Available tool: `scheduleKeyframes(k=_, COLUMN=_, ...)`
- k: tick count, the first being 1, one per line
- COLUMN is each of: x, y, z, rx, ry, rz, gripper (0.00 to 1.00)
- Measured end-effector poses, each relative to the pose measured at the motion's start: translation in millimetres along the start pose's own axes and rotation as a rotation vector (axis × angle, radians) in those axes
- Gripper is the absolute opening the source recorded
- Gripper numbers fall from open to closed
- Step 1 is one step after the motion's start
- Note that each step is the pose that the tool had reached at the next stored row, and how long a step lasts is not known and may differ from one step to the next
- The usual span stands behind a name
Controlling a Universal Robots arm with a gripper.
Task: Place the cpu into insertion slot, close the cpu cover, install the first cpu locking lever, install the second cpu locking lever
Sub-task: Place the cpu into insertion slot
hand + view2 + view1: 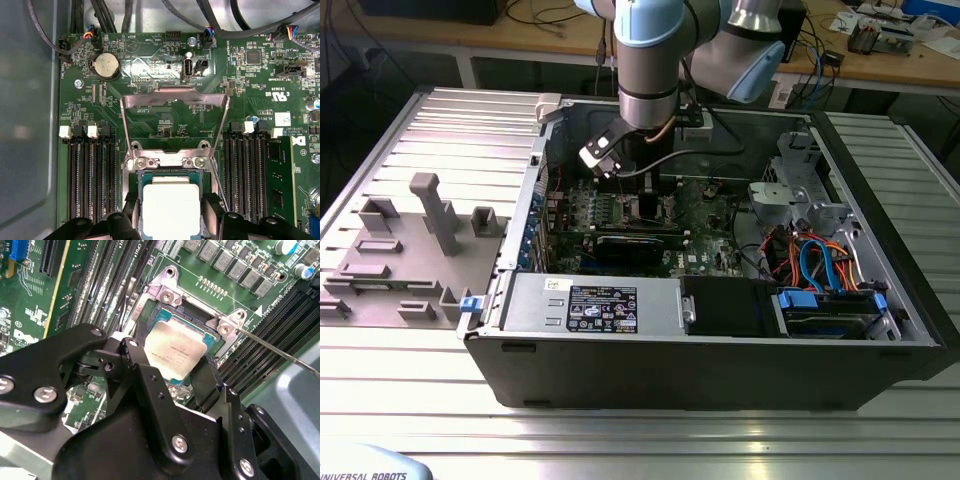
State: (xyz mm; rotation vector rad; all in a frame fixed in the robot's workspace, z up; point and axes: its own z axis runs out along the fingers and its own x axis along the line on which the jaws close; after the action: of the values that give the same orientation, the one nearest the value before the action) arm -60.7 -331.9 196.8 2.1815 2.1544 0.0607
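At the exterior view's left lies a grey fixture plate. To its right stands the open computer case, into which the arm reaches down. In the first wrist view the cpu cover is swung back, leaving the insertion slot exposed for loading. The gripper clamps the cpu by two opposite edges, keeping it level and square. The chip sits between the fingers, directly over the slot; whether it is seated cannot be judged.
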Motion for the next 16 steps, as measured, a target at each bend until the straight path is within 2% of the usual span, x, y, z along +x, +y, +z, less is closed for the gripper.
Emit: scheduleKeyframes(k=16, x=-0.5, y=1.5, z=-18.4, rx=0.0043, ry=-0.0001, rz=0.000, gripper=0.62)
